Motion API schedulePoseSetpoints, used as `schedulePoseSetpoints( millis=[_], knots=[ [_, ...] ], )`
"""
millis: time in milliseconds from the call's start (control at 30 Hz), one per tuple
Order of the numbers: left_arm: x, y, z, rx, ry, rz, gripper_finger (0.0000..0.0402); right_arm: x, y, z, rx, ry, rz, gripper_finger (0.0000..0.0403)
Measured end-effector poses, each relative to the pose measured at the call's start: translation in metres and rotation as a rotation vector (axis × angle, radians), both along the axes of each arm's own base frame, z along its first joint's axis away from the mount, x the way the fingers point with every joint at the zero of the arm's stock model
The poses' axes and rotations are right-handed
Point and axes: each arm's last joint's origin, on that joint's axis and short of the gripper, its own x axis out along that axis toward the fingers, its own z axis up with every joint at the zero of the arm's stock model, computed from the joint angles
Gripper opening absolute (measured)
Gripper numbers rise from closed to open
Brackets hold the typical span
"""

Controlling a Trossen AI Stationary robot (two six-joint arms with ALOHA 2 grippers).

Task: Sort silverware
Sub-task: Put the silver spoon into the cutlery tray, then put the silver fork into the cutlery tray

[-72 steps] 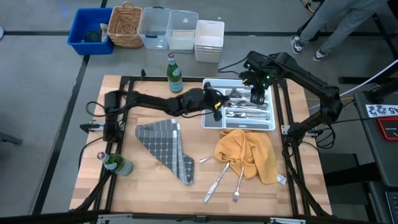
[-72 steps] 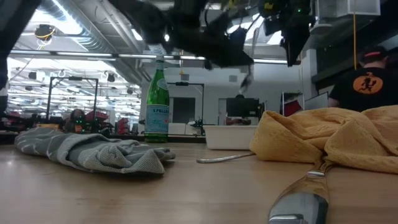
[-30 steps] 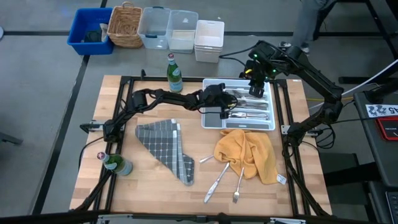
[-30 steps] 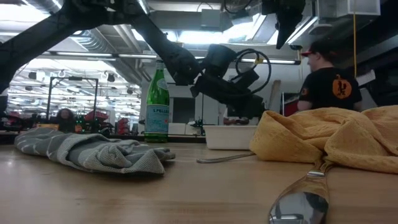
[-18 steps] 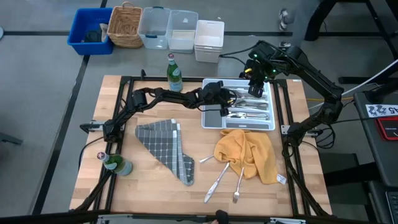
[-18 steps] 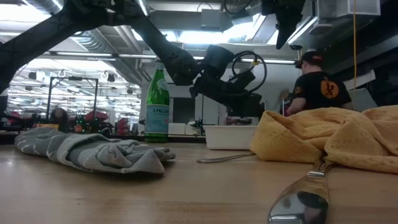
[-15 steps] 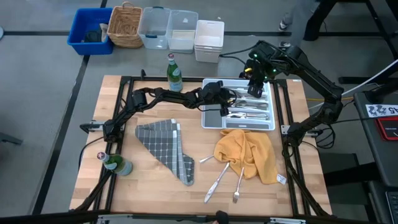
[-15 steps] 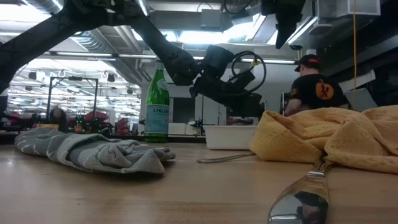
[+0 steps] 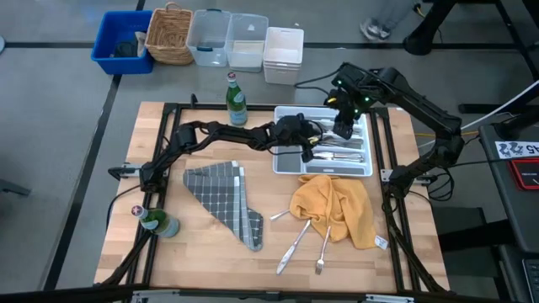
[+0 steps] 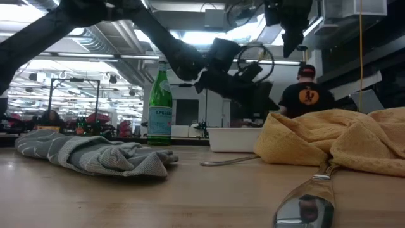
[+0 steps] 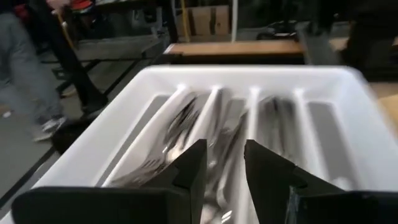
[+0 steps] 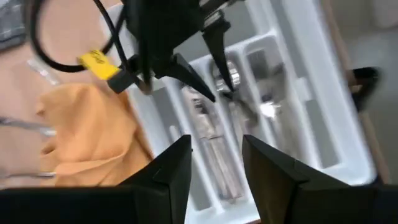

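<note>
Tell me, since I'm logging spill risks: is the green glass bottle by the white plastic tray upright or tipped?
Upright. The green glass bottle stands on its base beside the white plastic tray; the low view shows it vertical.

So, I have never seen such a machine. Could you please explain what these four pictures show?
It is a robot with two dark arms at a wooden table. One picture looks down from above, one looks level across the tabletop, and two come from cameras on the wrists. Both the left gripper and the right gripper are open and empty above a white tray that holds silverware. More cutlery lies by a yellow cloth. A grey cloth and two green bottles are there too.
</note>
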Motion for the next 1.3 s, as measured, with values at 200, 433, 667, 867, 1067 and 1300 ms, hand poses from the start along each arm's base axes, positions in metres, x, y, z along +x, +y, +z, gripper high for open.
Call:
schedulePoseSetpoints(
  millis=[200, 433, 667, 867, 1067, 1300],
  knots=[
    [-0.001, -0.029, 0.031, -0.011, 0.012, -0.053, 0.0096, 0.005, 0.007, -0.014, 0.21, -0.065, 0.071, 0.0144],
    [-0.019, -0.057, 0.064, -0.104, 0.157, -0.077, 0.0095, 0.02, 0.038, -0.019, 0.267, -0.052, 0.205, 0.0144],
    [-0.045, -0.079, 0.089, -0.183, 0.322, -0.095, 0.0095, 0.037, 0.089, -0.021, 0.266, -0.011, 0.408, 0.0144],
    [-0.071, -0.095, 0.097, -0.236, 0.526, -0.095, 0.0095, 0.043, 0.135, -0.022, 0.242, 0.023, 0.54, 0.0144],
    [-0.086, -0.113, 0.094, -0.282, 0.684, -0.092, 0.0095, 0.041, 0.178, -0.023, 0.092, 0.084, 0.646, 0.0144],
    [-0.096, -0.135, 0.103, -0.325, 0.721, -0.09, 0.0095, 0.031, 0.226, -0.023, 0.064, 0.091, 0.829, 0.0144]
  ],
)
